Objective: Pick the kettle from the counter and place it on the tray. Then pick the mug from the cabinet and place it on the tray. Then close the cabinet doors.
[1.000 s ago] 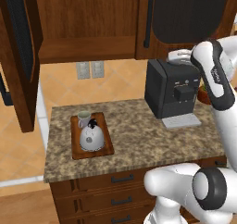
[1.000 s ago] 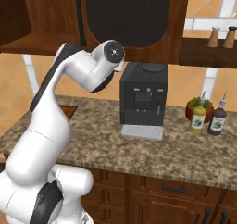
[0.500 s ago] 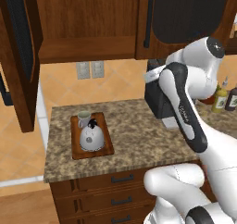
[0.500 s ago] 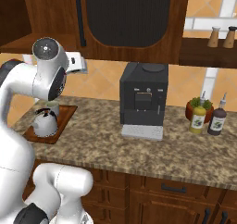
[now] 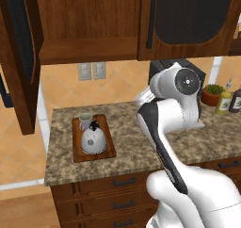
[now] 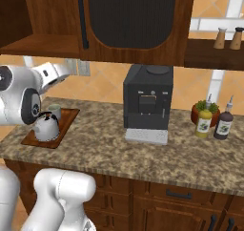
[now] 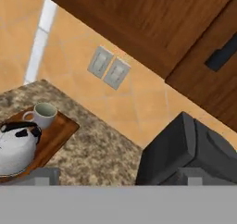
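In the left base view the cabinet's left door [image 5: 21, 57] hung open and the right door [image 5: 188, 20] stood shut. The kettle [image 5: 92, 140] and mug [image 5: 85, 121] sat together on the tray [image 5: 109, 144], left on the counter [image 5: 127, 154]. The hand view showed the coffee machine [image 7: 190, 153] to their right. The gripper, empty, stood wide open, apart from them.

Coffee machine [image 5: 162, 67] largely behind arm
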